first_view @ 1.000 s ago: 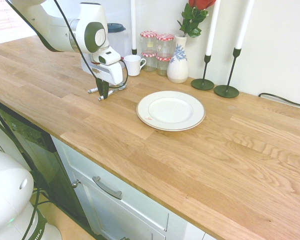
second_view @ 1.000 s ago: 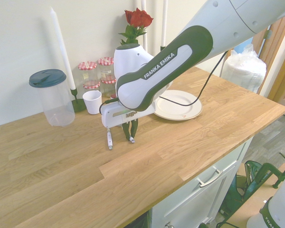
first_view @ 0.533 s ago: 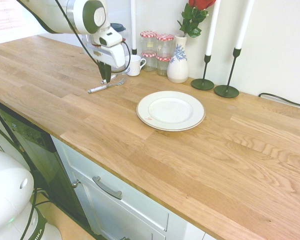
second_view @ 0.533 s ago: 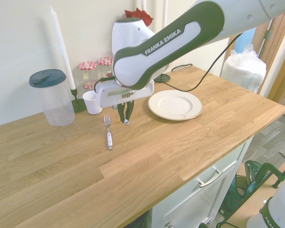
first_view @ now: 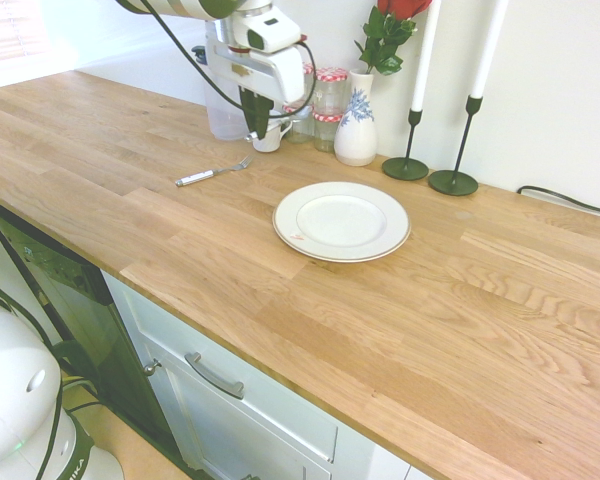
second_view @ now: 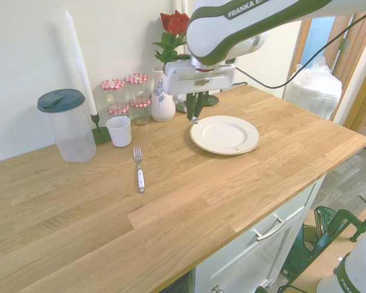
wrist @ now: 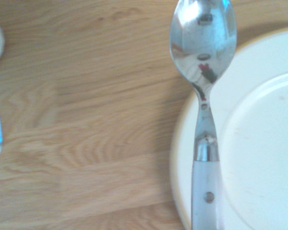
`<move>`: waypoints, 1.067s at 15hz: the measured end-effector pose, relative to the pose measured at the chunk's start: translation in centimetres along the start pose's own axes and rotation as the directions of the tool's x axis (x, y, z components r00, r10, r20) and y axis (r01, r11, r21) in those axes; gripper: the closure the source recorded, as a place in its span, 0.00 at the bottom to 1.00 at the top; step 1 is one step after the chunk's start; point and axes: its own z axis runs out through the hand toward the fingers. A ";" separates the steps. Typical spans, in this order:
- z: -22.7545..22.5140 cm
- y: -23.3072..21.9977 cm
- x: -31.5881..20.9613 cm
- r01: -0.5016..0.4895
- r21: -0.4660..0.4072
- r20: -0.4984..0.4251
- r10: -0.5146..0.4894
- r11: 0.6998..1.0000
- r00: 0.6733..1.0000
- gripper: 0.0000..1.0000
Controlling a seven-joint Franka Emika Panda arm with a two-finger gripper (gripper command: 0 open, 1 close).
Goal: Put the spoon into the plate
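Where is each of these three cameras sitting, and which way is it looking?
First exterior view: off the worktop's cupboard edge, facing the wall; the white arm enters top left, its end effector gripping the spoon.
Second exterior view: the opposite end, looking along the worktop; arm enters top right.
Wrist view: on the arm, looking straight down at the spoon and plate rim.
Both exterior views share the plate, fork, mug and vase.

On the white arm's dark green casing (second_view: 250,18) white capitals run along its length, cut off by the top edge of the second exterior view: "FRANKA E" is all that can be made out. Low in the corner of the first exterior view, a white rounded robot base (first_view: 20,400) carries white letters on a dark band at its foot, too cropped to read.
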 end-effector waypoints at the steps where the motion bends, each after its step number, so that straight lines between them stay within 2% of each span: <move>1: 0.2 1.6 1.1 -0.009 -0.007 0.001 0.009 1.000 1.000 1.00; 6: 3.3 5.7 4.1 -0.022 -0.025 -0.002 0.022 0.999 1.000 1.00; 10: 6.4 7.1 6.4 -0.025 -0.039 -0.001 0.025 0.999 1.000 1.00; 16: 8.2 7.4 8.9 -0.014 -0.057 0.007 0.014 0.998 1.000 1.00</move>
